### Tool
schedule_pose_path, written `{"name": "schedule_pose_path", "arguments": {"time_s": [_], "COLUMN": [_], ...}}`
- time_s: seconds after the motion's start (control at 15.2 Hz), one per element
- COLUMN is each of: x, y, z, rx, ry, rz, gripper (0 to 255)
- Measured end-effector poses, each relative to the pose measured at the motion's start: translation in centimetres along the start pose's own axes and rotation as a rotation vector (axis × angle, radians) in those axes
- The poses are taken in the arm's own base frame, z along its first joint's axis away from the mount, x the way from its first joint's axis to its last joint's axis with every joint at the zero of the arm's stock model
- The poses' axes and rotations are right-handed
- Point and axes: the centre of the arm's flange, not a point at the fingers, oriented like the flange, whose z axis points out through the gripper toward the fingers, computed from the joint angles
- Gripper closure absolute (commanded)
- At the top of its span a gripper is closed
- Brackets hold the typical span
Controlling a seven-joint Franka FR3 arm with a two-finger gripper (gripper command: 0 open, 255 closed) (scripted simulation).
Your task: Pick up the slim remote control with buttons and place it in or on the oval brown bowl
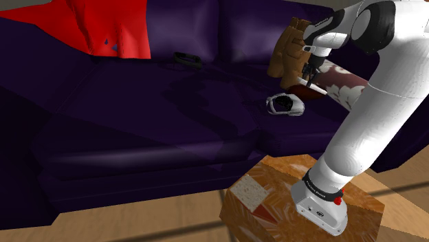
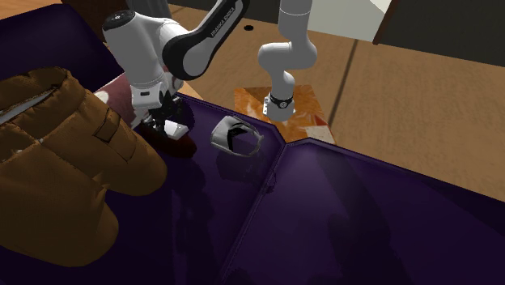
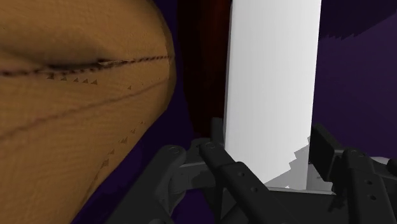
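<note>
**The release over the bowl is where things may be going wrong**

In the shoulder view we are seeing the tool (image 1: 314, 74) hanging low over the purple sofa (image 1: 172, 117), just beside a pair of brown padded trousers (image 1: 287, 48). It is directly above a dark red-brown bowl (image 1: 307, 94) that is lying on the seat. A white and black object (image 1: 284, 104) is resting near the bowl, toward the shoulder view's left. We are judging that a careless release here may be letting the remote strike the rim and slide away over the soft seat.

In the second exterior view the tool (image 2: 162, 120) is standing over the bowl (image 2: 182, 146), beside the trousers. A white piece, which we are taking for the remote control (image 2: 175, 128), is showing at its tip. The trousers are bulging very near the hand. If the hand is going lower, it may be pushing against the trousers and tilting the remote.

In the wrist view the tool (image 3: 266, 133) is closed on the remote control (image 3: 273, 83). The black fingers (image 3: 226, 168) are clasping its long white body, which is drawn plain, with no buttons visible. The long part is reaching far beyond the fingers, so it may be turning in the grip or hitting the bowl's wall first. The dark red bowl (image 3: 203, 63) is showing behind it. We cannot tell whether the remote's far end is over the bowl's inside, so opening now may be dropping it beside the bowl.
</note>
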Motion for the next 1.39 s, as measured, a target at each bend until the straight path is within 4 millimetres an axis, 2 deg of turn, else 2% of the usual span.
{"name": "schedule_pose_path", "arguments": {"time_s": [0.2, 0.26, 0.66, 0.99, 1.39], "x": [0.0, 0.0, 0.0, 0.1, 0.0], "y": [0.0, 0.0, 0.0, 0.0, 0.0], "z": [0.0, 0.0, 0.0, -4.3, -5.0], "rx": [0.0, 0.0, 0.0, -0.002, -0.001], "ry": [0.0, 0.0, 0.0, 0.0, 0.0], "rz": [0.0, 0.0, 0.0, 0.0, 0.0], "gripper": [255, 0, 0, 0, 0]}}
